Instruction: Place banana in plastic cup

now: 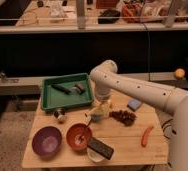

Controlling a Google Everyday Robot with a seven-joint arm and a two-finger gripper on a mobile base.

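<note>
Roughly, the wooden table [132, 145] carries everything. The white arm [137, 90] reaches left over its middle. Its gripper [101, 106] points down, spread wide and apparently clasping nothing. The small blue cup [89, 118] stands just near-left of it. The pale banana [104, 111] lies right beneath, probably light, stiff, slick plastic; pinch across its middle.

You have a matt pale wooden counter [132, 141], a glossy green plastic tray [67, 107], a smooth shiny purple plastic bowl [47, 141], a smooth white hard-shelled robot arm [137, 90], its claw [100, 109] above the counter just beside the tray's front right corner.
</note>
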